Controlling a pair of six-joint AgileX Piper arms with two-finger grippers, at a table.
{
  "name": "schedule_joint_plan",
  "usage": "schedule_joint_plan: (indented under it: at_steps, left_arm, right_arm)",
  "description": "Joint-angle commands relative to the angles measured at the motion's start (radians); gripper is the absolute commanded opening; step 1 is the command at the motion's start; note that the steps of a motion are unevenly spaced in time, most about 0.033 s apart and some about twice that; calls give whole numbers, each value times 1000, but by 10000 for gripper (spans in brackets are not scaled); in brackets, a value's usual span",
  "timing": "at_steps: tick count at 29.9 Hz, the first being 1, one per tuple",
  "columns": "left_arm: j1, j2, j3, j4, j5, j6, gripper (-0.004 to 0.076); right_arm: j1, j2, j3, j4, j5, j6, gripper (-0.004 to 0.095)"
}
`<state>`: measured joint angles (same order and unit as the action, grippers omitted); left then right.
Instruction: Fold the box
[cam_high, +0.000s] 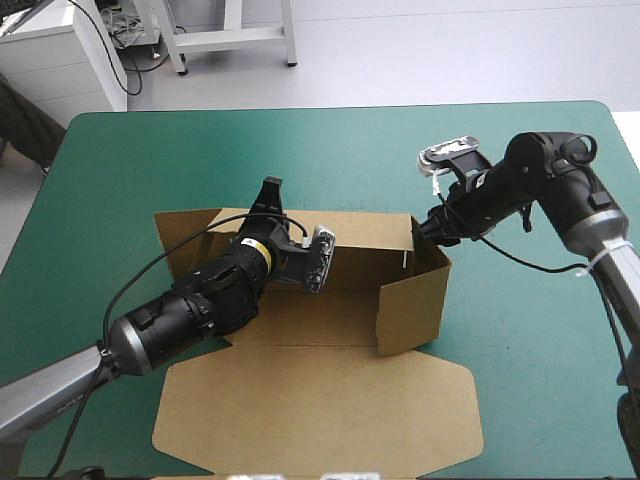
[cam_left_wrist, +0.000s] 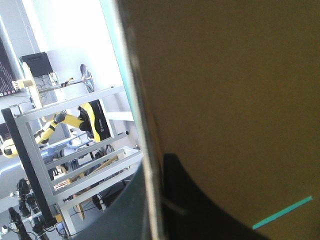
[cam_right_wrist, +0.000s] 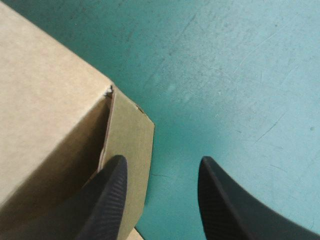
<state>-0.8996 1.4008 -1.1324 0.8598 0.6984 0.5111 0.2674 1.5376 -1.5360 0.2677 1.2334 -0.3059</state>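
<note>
Black fingers (cam_left_wrist: 200, 210) of left gripper (cam_high: 270, 195) clamped on far wall of brown board box (cam_high: 330, 305); right gripper (cam_right_wrist: 162, 161) spread apart. Long axis laid along far edge of teal-green tabletop (cam_high: 530, 350); room left rightward.

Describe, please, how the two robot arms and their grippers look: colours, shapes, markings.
Both arms are thick black cylinders joined to silver-grey tubes. The left arm carries a yellow band near its wrist; the right arm has a white tie around its grey part. The right gripper has two broad black fingers, curved like fins, finely textured.
</note>
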Motion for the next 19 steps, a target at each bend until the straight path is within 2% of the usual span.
schedule_joint_plan:
  at_steps: [1,5,10,19]
  left_arm:
    - [-12,-13,-13,-29,-10,6,-8]
    - [-12,-13,-13,-29,-10,6,-8]
    - [-12,-13,-13,-29,-10,6,-8]
    - [-12,-13,-12,-45,-5,6,-8]
  right_arm:
    - [4,-87,-2,30,20,-12,412]
    - [6,-148,88,41,10,-14,412]
    - [6,-233,231,110,-98,-60,412]
    - [32,-329,439,182,-208,-101,387]
